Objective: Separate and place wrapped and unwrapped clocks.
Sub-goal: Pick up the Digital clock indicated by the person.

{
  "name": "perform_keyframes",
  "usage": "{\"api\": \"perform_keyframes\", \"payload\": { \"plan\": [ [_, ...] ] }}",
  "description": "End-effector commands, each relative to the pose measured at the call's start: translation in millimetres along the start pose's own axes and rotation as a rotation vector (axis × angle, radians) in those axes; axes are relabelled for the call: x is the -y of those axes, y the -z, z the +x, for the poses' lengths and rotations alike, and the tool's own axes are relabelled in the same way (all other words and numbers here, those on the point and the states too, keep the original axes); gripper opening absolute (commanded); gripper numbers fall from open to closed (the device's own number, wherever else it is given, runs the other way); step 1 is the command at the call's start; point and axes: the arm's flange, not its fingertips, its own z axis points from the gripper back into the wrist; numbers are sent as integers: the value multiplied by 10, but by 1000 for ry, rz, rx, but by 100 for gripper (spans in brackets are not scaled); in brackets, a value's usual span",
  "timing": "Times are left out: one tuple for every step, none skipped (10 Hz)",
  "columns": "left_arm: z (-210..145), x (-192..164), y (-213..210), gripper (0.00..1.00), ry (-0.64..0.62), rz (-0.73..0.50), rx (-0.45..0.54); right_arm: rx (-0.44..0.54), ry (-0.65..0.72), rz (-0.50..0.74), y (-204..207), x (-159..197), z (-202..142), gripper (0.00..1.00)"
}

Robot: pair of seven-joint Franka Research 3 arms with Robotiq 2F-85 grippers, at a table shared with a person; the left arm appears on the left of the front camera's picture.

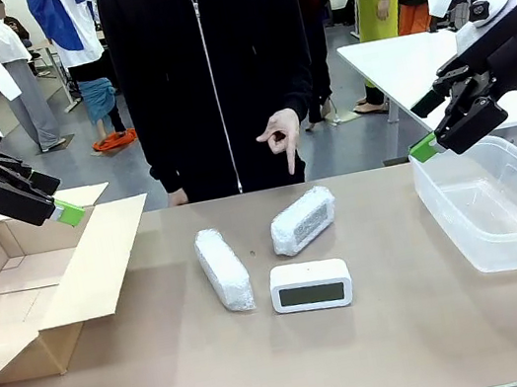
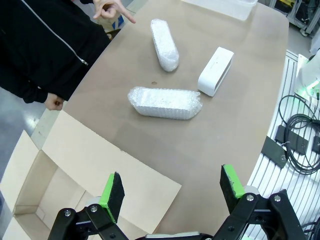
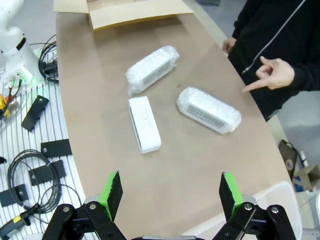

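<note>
Your left claw [image 1: 57, 197] hangs over the far edge of the open cardboard box [image 1: 83, 275] at the bench's left end, tilted down and inward. Its jaws are spread wide and grasp nothing, and from its wrist the green pads [image 2: 112, 192] frame a box flap and bare bench. Your right claw [image 1: 427, 127] is angled the same way on the other side, just above the far left corner of the clear plastic tub [image 1: 443, 216] — likewise released and empty. Across the bench [image 1: 270, 372] a person in a black zip jacket stands close, one hand [image 1: 280, 134] pointing a finger down at the middle. All three clocks lie there untouched. The left wrapped clock [image 1: 224, 268] runs lengthwise away from you, and the angled wrapped clock [image 1: 303, 220] sits nearest that finger. The bare white clock [image 1: 311, 285] stands in front, dark screen toward you, just beside the left bundle's near end. Behind the person there is grey floor, other people standing about, and a white table beyond your right arm.
</note>
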Motion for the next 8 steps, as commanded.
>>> {"api": "perform_keyframes", "payload": {
  "plan": [
    [-3,-6,6,100,-3,0,-1,8,14,17,6,-13,5,100],
    [-3,-6,6,100,-3,0,-1,8,14,17,6,-13,5,100],
    [-3,-6,6,100,-3,0,-1,8,14,17,6,-13,5,100],
    [-3,-6,6,100,-3,0,-1,8,14,17,6,-13,5,100],
    [-3,-6,6,100,-3,0,-1,8,14,17,6,-13,5,100],
    [-3,-6,6,100,-3,0,-1,8,14,17,6,-13,5,100],
    [-3,-6,6,100,-3,0,-1,8,14,17,6,-13,5,100],
    [-3,-6,6,100,-3,0,-1,8,14,17,6,-13,5,100]
  ]
}}
